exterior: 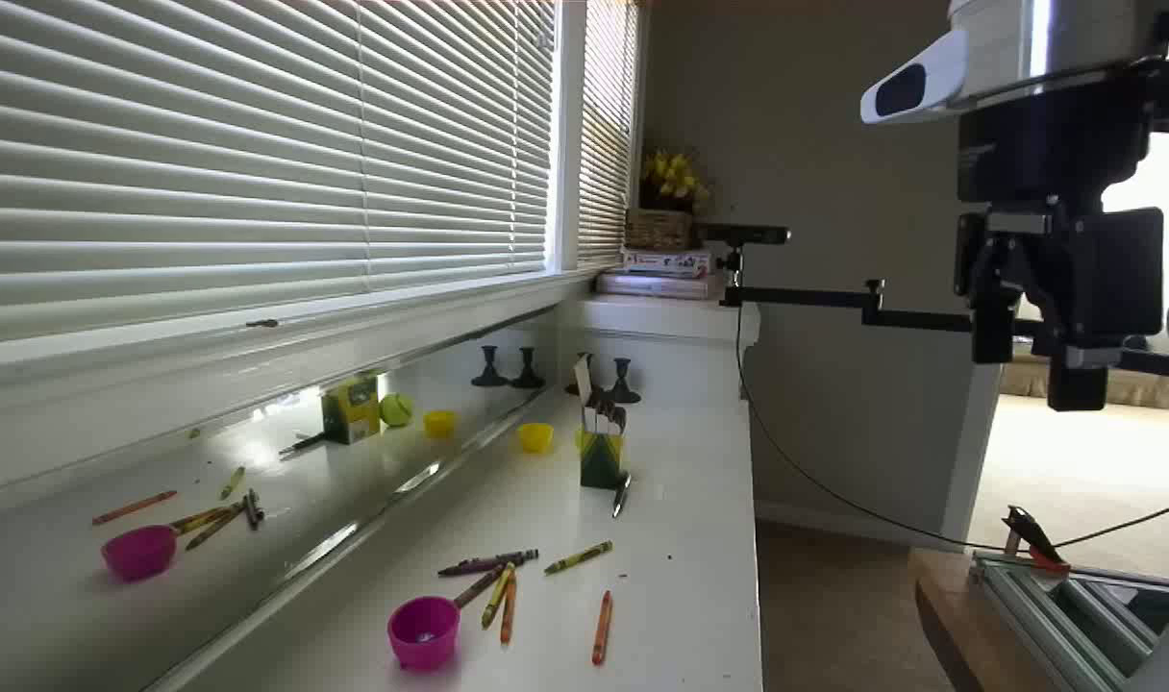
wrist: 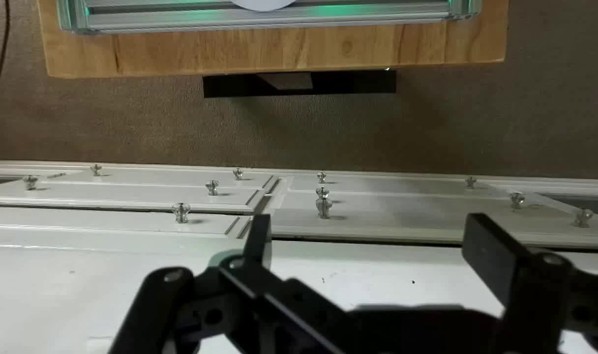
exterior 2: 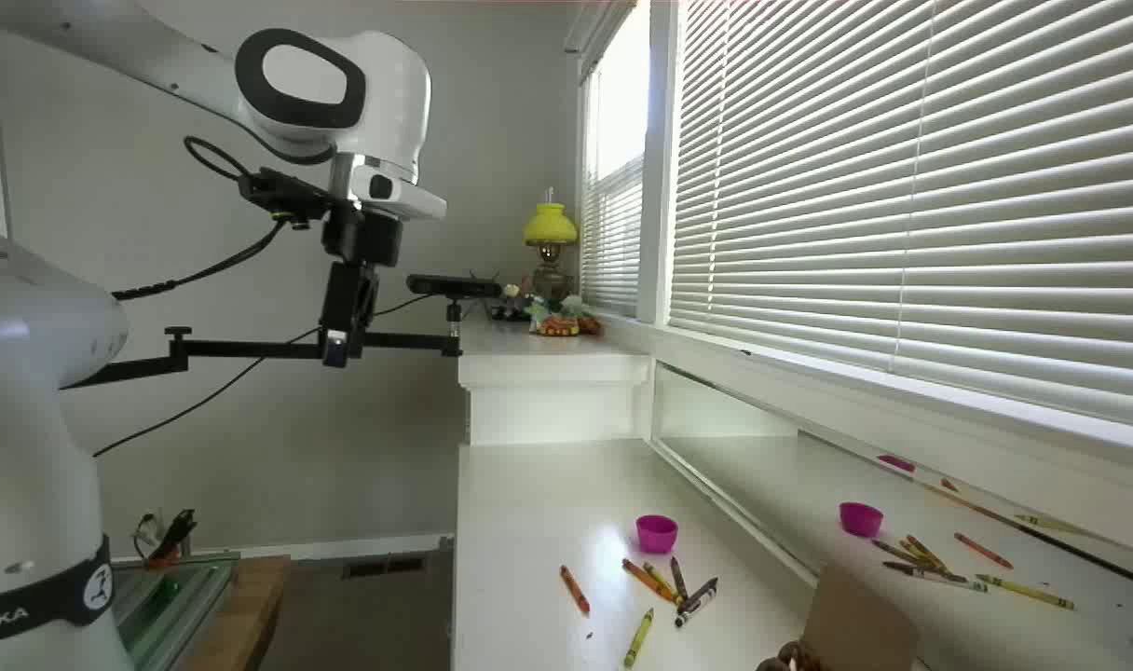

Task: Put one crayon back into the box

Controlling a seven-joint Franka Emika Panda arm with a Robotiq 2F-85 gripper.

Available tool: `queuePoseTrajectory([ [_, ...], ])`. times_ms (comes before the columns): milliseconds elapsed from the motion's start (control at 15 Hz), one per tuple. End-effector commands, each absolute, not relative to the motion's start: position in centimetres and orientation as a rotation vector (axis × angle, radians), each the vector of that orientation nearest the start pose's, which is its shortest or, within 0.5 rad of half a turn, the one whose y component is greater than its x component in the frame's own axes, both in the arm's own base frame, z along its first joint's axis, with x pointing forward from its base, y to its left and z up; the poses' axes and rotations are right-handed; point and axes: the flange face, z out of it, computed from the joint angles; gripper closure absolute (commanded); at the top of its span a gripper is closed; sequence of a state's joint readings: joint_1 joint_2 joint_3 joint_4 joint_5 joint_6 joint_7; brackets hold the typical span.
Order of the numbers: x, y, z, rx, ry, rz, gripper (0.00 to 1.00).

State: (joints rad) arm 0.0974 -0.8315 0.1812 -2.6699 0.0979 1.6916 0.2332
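In the wrist view my gripper [wrist: 370, 236] stands open, its two black fingers wide apart with nothing between them. It hangs high up, away from the white counter's objects, in both exterior views. The dark green and yellow box [exterior: 601, 463] stands upright on the counter with dark tips showing at its top. In another exterior view only its brown cardboard flap [exterior 2: 860, 623] shows, low in the picture. Several crayons lie loose: an orange crayon [exterior: 602, 628] by itself, a yellow crayon [exterior: 579, 557] nearer the box, and a cluster with a dark crayon [exterior: 488, 563] beside the magenta cup.
A magenta cup [exterior: 424, 631] stands by the crayon cluster. A pen [exterior: 622, 495] lies against the box, with a yellow cup [exterior: 535, 437] behind. A mirror strip [exterior: 286, 519] along the wall repeats these objects. Black candle holders [exterior: 623, 382] stand at the counter's end.
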Motion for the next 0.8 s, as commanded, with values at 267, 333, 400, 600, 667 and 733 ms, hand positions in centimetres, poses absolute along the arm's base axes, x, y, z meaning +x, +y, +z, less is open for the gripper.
queuePoseTrajectory([
  [267,27.4,8.9,46.2,-3.204,0.068,0.227,0.00],
  [333,27.4,8.9,46.2,-3.204,0.068,0.227,0.00],
  [400,27.4,8.9,46.2,-3.204,0.068,0.227,0.00],
  [600,30.7,7.1,44.7,-3.198,0.118,0.314,0.00],
  [667,32.1,5.9,43.7,-3.195,0.071,0.359,0.00],
  [733,33.3,4.9,42.7,-3.181,0.004,0.399,0.00],
])
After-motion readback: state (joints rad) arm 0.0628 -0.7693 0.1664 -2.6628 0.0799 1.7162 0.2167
